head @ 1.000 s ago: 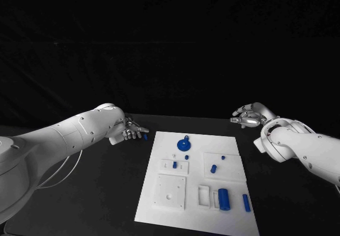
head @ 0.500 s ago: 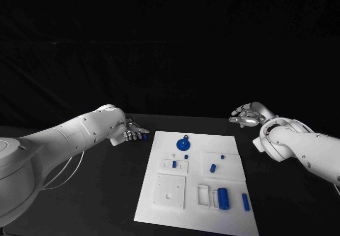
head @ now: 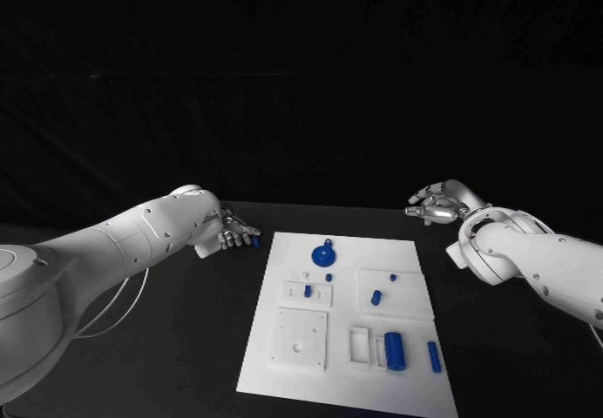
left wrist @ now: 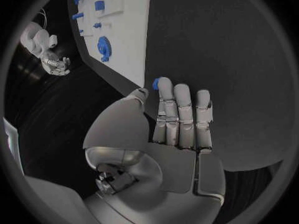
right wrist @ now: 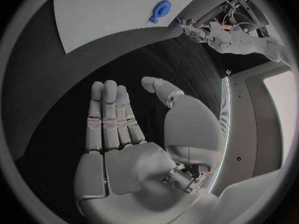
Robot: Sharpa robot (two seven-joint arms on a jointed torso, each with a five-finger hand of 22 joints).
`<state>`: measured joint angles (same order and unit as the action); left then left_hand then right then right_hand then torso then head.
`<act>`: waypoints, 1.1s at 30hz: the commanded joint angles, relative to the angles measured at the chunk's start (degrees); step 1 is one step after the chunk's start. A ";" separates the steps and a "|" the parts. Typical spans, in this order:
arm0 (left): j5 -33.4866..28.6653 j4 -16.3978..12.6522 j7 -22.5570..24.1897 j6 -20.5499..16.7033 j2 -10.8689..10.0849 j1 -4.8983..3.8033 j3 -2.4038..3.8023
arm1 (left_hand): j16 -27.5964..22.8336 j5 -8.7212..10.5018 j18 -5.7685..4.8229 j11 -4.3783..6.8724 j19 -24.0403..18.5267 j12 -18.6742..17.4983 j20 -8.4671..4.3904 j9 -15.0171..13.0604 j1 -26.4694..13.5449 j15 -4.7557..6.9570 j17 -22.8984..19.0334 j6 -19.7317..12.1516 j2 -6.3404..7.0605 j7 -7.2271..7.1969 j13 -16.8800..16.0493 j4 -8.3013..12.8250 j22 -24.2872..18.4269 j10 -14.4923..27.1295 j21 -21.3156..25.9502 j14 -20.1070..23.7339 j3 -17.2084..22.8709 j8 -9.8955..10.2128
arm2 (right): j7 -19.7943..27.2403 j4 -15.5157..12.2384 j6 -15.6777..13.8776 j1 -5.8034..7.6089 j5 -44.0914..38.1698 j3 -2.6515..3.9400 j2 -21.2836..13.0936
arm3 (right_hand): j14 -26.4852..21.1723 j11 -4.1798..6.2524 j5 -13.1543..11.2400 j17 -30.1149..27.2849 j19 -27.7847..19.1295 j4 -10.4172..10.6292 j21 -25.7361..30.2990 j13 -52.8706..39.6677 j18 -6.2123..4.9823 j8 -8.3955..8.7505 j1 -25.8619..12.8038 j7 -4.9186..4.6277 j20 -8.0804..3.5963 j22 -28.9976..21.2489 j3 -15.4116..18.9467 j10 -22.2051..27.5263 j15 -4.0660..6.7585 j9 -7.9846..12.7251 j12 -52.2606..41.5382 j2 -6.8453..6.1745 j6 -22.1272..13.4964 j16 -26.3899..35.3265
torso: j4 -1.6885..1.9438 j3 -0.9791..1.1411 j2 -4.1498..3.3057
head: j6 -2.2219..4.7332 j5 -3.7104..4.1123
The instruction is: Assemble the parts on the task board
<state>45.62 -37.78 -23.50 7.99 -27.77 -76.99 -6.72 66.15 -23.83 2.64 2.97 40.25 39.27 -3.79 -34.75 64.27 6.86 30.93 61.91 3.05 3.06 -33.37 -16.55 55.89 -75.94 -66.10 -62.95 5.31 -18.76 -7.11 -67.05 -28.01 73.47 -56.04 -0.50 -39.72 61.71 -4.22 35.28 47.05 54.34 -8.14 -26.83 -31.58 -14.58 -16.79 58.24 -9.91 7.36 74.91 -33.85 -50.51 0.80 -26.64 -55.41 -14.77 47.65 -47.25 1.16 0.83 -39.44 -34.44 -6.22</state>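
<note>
Left hand (head: 233, 235) at 10 o'clock off the task board (head: 346, 324), fingers part open by a small blue part (left wrist: 156, 82). Right hand (head: 436, 206) at 1 o'clock, fingers spread, holding nothing.

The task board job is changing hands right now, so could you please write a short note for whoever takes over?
Left hand: beside the task board's far left corner, a small blue part at its fingertips, not gripped.
Right hand: open, holds nothing, beyond the board's far right corner, off the board.
On the board: blue gear at the far end, small blue pegs mid-board, a blue cylinder and a blue bar at the near right.
Done: no part picked up yet.
Left: probably seat the part by the left hand, then the loose ones.
</note>
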 commanded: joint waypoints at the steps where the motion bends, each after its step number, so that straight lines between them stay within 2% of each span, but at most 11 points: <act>1: -1.21 0.36 0.48 -0.04 0.42 -0.02 0.04 | 0.24 -1.12 -0.07 0.19 0.02 0.29 -8.29 -0.11 0.09 -0.09 0.00 0.33 -0.09 -0.03 -0.10 0.00 0.15 0.24 0.31 0.38 -0.31 0.05 | 0.69 -0.15 0.35 -0.02 -0.32 0.03 0.03 | -0.43 -0.13 0.40 -0.03 0.01 -0.16 0.20 0.08 -0.42 0.09 -0.13 -0.54 0.22 1.39 -0.05 0.38 -0.08 0.07 -0.29 0.61 0.04 0.22 | 0.04 0.00 0.01 | -0.33 0.24; 3: -1.23 0.55 0.47 -0.32 0.53 0.00 0.04 | 0.34 -2.31 -0.09 0.22 0.01 0.39 -8.29 -0.17 0.23 -0.07 0.04 0.41 -0.12 -0.07 -0.16 0.01 0.23 0.19 0.30 0.35 -0.32 -0.01 | 0.69 -0.18 0.36 -0.02 -0.32 0.03 0.03 | -0.43 -0.13 0.49 -0.03 0.01 -0.16 0.20 0.10 -0.42 0.09 -0.15 -0.54 0.22 1.39 -0.05 0.38 -0.08 0.07 -0.31 0.61 0.04 0.22 | 0.01 0.00 0.00 | -0.39 0.27; 8: -1.93 1.29 0.40 -0.31 0.81 0.11 0.05 | 0.45 -2.84 -0.11 0.25 0.03 0.50 -8.29 -0.25 0.17 -0.07 0.09 0.55 -0.36 -0.11 -0.23 -0.04 0.29 0.09 0.29 0.30 -0.35 -0.09 | 0.69 -0.22 0.34 -0.02 -0.32 0.03 -0.03 | -0.43 -0.13 0.60 -0.03 0.01 -0.17 0.20 0.12 -0.41 0.08 -0.17 -0.54 0.22 1.40 -0.05 0.38 -0.08 0.07 -0.33 0.61 0.04 0.22 | -0.03 -0.03 -0.06 | -0.31 0.28; 15: -1.93 1.66 0.07 1.09 1.14 0.12 0.05 | 0.91 -2.30 -0.04 0.48 0.35 0.96 -8.43 -0.45 -0.66 0.10 0.30 1.10 -0.11 -0.35 -0.47 -0.07 0.49 -0.42 0.11 -0.11 -0.59 -0.41 | 0.69 -0.30 0.37 -0.02 -0.31 0.03 -0.08 | -0.42 -0.13 0.69 -0.03 0.02 -0.19 0.20 0.15 -0.42 0.08 -0.17 -0.54 0.21 1.40 -0.05 0.38 -0.08 0.07 -0.34 0.61 0.04 0.21 | -0.04 0.03 -0.05 | -0.34 0.37; 33: -1.41 2.99 -0.13 2.54 1.68 0.53 0.07 | 2.21 -1.23 0.21 0.96 1.08 2.24 -8.87 -0.86 -1.01 0.69 0.91 2.10 -0.18 -0.83 -1.17 -0.08 1.07 -1.24 -0.51 -0.82 -0.65 -1.04 | 0.75 -0.55 0.40 -0.02 -0.08 0.03 -0.20 | -0.42 -0.13 0.83 -0.02 0.02 -0.21 0.19 0.19 -0.41 0.07 -0.20 -0.54 0.21 1.40 -0.03 0.38 -0.07 0.07 -0.38 0.61 0.05 0.20 | 0.00 -0.03 -0.06 | -0.52 0.84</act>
<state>44.38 -34.85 -23.77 9.32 -26.31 -76.45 -6.70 68.15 -25.27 2.64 3.90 40.87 41.29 -4.00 -35.55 63.80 7.38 31.77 63.52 2.93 2.28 -34.48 -16.59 56.89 -76.88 -66.33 -63.48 4.94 -19.59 -7.00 -67.48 -28.01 73.47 -56.00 -0.50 -39.92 61.71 -4.31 35.79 47.05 54.34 -8.14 -26.83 -31.44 -14.58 -16.79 58.01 -9.90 7.36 74.90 -33.85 -50.59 0.80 -26.64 -55.40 -14.54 47.65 -47.25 1.18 0.83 -39.45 -34.93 -5.55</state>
